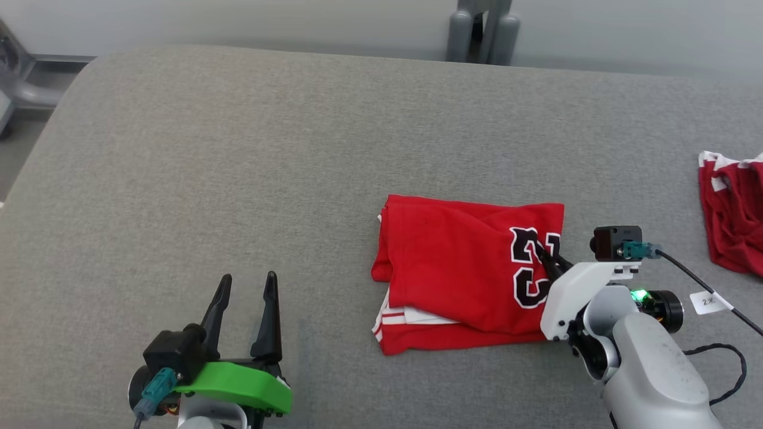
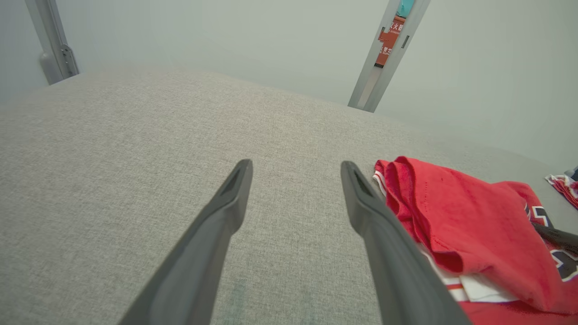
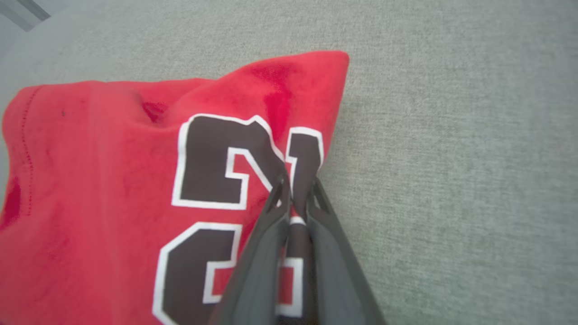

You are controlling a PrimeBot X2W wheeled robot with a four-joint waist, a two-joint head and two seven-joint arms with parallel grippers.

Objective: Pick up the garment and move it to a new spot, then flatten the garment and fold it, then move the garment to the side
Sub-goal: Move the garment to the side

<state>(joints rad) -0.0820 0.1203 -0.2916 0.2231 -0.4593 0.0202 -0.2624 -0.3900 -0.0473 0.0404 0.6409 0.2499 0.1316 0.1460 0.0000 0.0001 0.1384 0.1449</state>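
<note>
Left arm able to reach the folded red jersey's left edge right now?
Probably yes. The left claw is open above bare grey padding, the red jersey lies just to its right, nothing between. The right claw pinches the opposite edge by the number print, out of that path.

The garment (image 1: 453, 262) is red with black, white-edged numerals and white stripes, the padded surface (image 1: 238, 179) plain grey.

Red garment (image 3: 90, 171) edge pinched in right gripper (image 3: 298, 186); grey surface (image 3: 451, 135) beneath.
</note>
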